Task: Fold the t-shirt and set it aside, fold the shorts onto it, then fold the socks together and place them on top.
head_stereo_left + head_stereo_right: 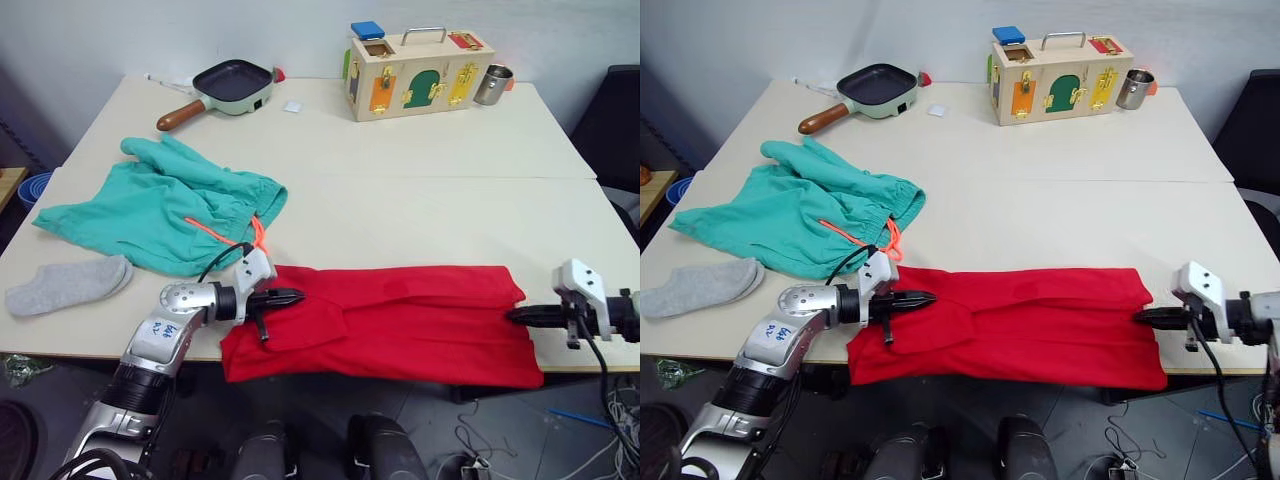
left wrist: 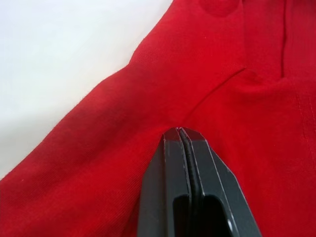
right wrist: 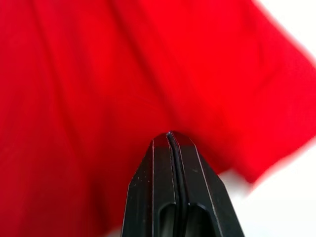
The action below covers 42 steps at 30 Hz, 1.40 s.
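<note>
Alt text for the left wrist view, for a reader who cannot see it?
The left claw, fingers pressed together, points at a seam of the red t-shirt spread on the white table.

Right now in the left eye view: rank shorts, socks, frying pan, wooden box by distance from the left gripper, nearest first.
From the left gripper, shut at the red t-shirt's left end:
1. Shorts, just behind it to the left.
2. Socks, further left near the table's front edge.
3. Frying pan, far back on the left.
4. Wooden box, far back on the right.
</note>
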### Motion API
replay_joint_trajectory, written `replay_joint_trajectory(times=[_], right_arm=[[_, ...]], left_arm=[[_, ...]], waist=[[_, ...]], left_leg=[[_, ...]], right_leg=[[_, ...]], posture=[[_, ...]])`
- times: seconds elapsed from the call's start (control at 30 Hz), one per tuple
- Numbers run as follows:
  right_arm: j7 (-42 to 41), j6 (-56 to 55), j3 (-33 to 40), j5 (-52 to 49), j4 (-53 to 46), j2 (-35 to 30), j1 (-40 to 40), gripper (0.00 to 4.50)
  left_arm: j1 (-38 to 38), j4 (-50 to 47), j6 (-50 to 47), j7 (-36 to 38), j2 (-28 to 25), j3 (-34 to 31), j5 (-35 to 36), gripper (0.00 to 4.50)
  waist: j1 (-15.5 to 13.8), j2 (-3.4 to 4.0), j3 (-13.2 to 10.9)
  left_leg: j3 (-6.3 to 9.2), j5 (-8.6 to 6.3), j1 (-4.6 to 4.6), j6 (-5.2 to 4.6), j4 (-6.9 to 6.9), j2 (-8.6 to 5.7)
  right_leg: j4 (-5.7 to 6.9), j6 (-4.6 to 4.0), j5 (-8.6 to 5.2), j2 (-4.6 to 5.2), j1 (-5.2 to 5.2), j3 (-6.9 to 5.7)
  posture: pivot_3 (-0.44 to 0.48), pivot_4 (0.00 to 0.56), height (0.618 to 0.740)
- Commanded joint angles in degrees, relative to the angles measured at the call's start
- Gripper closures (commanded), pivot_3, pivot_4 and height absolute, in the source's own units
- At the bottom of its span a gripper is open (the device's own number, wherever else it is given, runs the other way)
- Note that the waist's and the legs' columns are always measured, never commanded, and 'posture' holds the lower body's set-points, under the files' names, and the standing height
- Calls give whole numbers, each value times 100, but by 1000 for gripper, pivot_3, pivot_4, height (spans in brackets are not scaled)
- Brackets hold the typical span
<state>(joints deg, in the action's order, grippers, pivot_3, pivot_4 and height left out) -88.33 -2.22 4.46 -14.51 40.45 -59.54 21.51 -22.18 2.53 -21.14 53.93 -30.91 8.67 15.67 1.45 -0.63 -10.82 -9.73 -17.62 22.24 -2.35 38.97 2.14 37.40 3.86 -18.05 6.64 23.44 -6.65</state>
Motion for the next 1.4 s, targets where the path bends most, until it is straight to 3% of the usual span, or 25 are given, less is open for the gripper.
replay_joint_trajectory(times=[0.03, 0.23, 0.53, 0.67, 0.8, 0.97, 1.2, 1.4], right_arm=[[-207, 316, 378, -364, -470, -202, -127, 4500], [242, 870, 571, -743, -1153, 146, 61, 4500], [2214, 570, 339, -811, -3908, 2342, -921, 4500], [2932, 461, -105, -436, -4470, 2978, -1383, 4500], [3613, 348, -420, 39, -4587, 3350, -1557, 4500], [4394, 354, -229, 218, -4122, 3596, -1347, 4500], [4121, 462, -6, -279, -4054, 3478, -1286, 4500], [4585, 434, 29, 175, -3649, 3283, -1208, 4500]], left_arm=[[8, -104, 113, 102, -89, -190, 72, 4485], [-51, -99, 330, 284, -34, -355, 222, 4485], [44, -429, 98, -139, 365, -419, 278, 4485], [116, -528, -81, -578, 601, -432, 198, 4485], [137, -611, -287, -907, 747, -444, 192, 4485], [200, -381, -395, -1511, 831, -469, -103, 4485], [115, -136, -401, -1934, 851, -613, -239, 4485], [46, 87, -309, -2201, 910, -768, -278, 4485]], waist=[[15, 0, 0], [9, 0, 0], [-79, 0, 0], [-143, -1, 0], [-125, -1, 1], [-118, -2, 1], [-120, -2, 1], [-121, -3, 2]], left_leg=[[0, 0, 0, 0, -1, 0], [-1, -1, -3, 3, -2, 3], [6, -3, 7, 7, -7, 1], [7, -6, 7, 4, -2, 0], [4, -6, 8, 3, -3, 0], [4, -6, 5, 4, -3, 0], [4, -6, 4, 3, -6, 1], [3, -6, 2, 2, -6, 1]], right_leg=[[0, 0, 0, 0, 1, 0], [0, -1, 0, -2, 1, 0], [1, -1, 0, -2, 7, -5], [-1, 0, 0, -2, 3, -4], [0, 0, 0, -2, 5, -1], [1, 0, 0, -5, 5, -1], [0, -1, 0, -6, 4, -1], [1, -1, 0, -6, 4, -1]], posture=[[0, 150, 740], [0, 150, 740], [0, 150, 740], [0, 150, 740], [0, 150, 740], [0, 150, 740], [0, 150, 740], [0, 150, 740]])
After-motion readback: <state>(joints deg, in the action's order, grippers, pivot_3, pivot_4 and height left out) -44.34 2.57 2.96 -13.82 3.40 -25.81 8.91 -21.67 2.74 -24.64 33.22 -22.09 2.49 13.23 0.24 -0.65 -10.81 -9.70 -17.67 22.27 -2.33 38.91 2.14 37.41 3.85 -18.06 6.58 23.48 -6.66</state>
